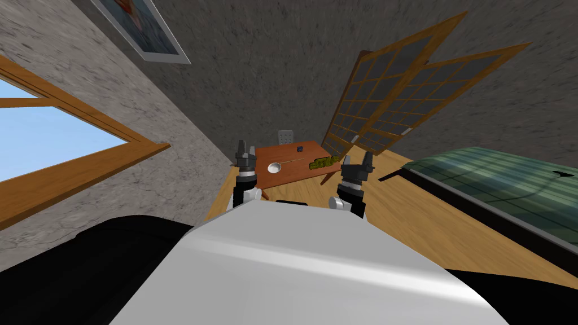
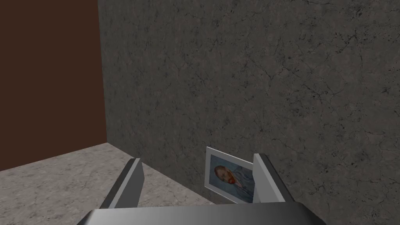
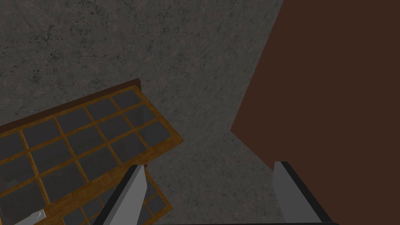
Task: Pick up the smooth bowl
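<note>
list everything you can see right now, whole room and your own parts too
bowl: 1, white, on the table, near its left side
table: 1, reddish-brown, straight ahead
green thing: 1, on the table's right edge; cannot tell what it is
dark block: 1, small, near the table's far edge
chair: 1, grey, behind the table
lattice panels: 2, wood frames with dark panes, right of the table
picture: 1, white frame, on the wall
window: 1, wood frame, left wall
bed: 1, green cover, right side
left gripper: open, raised
right gripper: open, raised
</note>
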